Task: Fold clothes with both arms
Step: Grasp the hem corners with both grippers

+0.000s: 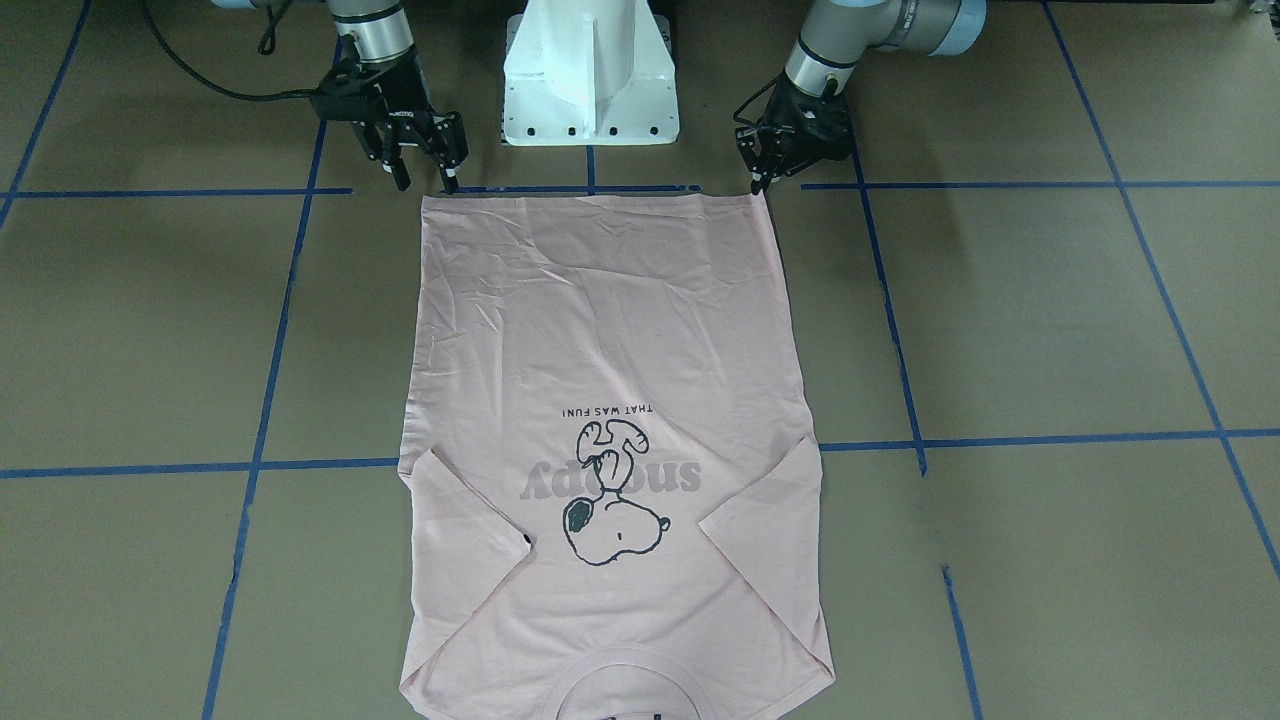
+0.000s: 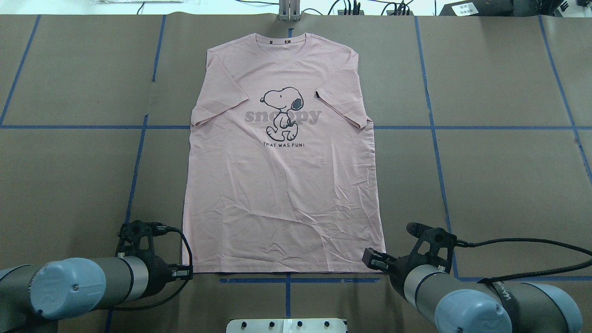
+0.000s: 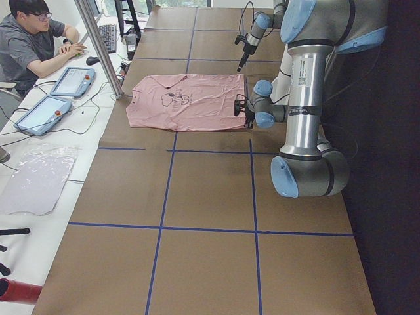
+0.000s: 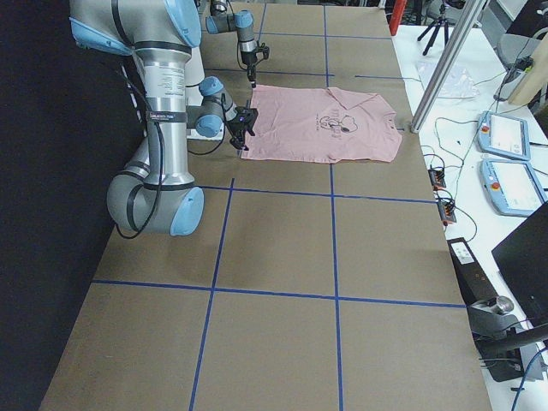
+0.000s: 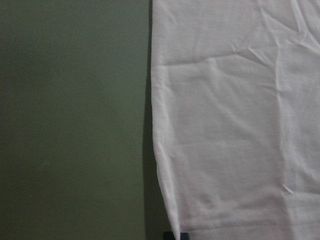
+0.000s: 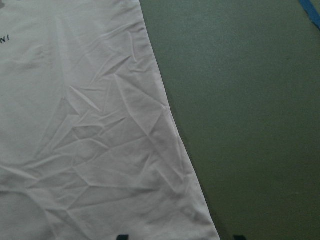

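**Pink tee flat, print up; grippers at both hem corners**

The pink Snoopy T-shirt (image 2: 282,185) is laid flat at the table's ctr, front side up. Its collar is at the edge far from the robot. Its hem is nearest the robot, along a blue tape line (image 2: 286,280). The Snoopy print (image 2: 283,113) w/ grey "snoopy" lettering and "THAT WAS FUN!" is seen on the chest. The lower half is heavily creased; the upper part is smoother.

The L gripper (image 2: 185,274) is set low at the hem corner on the robot's left. In the left wrist view dark fingertips are seen close together at the bottom edge of the frame, at that corner, so the jaws are read as together. Whether cloth is pinched btwn them can't be told.

The R gripper (image 1: 426,186) is set at the other hem corner, jaws apart. In the right wrist view its two fingertips (image 6: 122,237) are seen well separated, one over the fabric and one over bare table beyond the side seam.

The brown table (image 2: 508,185) is marked w/ a blue tape grid. A white pedestal (image 1: 590,75) stands btwn the arms. In the left side view a person (image 3: 33,39) is seated at a desk beside the table, w/ tablets (image 3: 72,80) nearby.
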`<action>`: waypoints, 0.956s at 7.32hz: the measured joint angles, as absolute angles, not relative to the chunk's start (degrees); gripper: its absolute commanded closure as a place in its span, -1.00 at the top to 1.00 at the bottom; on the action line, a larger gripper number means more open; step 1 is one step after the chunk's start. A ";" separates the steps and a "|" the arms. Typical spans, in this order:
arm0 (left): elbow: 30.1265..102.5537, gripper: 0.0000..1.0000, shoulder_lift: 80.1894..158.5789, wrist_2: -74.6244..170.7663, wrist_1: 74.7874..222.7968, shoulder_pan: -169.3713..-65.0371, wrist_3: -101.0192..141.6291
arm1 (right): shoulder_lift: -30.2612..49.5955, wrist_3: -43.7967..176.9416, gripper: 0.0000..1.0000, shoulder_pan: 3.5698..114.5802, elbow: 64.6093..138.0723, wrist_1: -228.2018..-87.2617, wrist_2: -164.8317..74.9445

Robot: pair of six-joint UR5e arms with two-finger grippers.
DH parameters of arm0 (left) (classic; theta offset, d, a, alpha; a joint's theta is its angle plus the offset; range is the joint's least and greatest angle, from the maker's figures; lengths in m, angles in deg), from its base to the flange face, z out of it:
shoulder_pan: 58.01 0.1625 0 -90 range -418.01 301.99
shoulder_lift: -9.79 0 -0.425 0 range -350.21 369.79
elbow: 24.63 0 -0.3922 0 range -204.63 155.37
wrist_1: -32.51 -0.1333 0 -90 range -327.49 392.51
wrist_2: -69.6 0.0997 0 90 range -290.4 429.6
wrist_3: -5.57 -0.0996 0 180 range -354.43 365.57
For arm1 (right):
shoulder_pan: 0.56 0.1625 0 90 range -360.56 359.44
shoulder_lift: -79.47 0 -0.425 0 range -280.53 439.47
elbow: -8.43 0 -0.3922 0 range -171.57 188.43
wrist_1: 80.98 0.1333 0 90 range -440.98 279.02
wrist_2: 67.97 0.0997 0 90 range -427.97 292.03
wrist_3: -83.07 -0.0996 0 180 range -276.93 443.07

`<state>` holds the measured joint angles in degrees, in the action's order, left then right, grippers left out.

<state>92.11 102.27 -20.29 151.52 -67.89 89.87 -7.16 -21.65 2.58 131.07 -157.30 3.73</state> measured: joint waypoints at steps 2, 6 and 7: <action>92.20 -1.00 102.86 -20.40 151.52 -67.86 89.73 | -7.02 -21.85 0.35 0.66 128.65 -157.63 1.99; 92.40 -1.00 103.15 -20.56 151.66 -67.85 89.69 | -6.77 -21.91 0.25 -0.43 127.66 -157.56 1.01; 92.42 -1.00 103.27 -20.57 151.68 -67.85 89.70 | -6.61 -21.89 0.22 -0.62 127.37 -157.59 0.65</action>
<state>92.42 103.27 -20.57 151.68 -67.85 89.70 -6.61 -21.89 -0.62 127.37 -157.59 0.65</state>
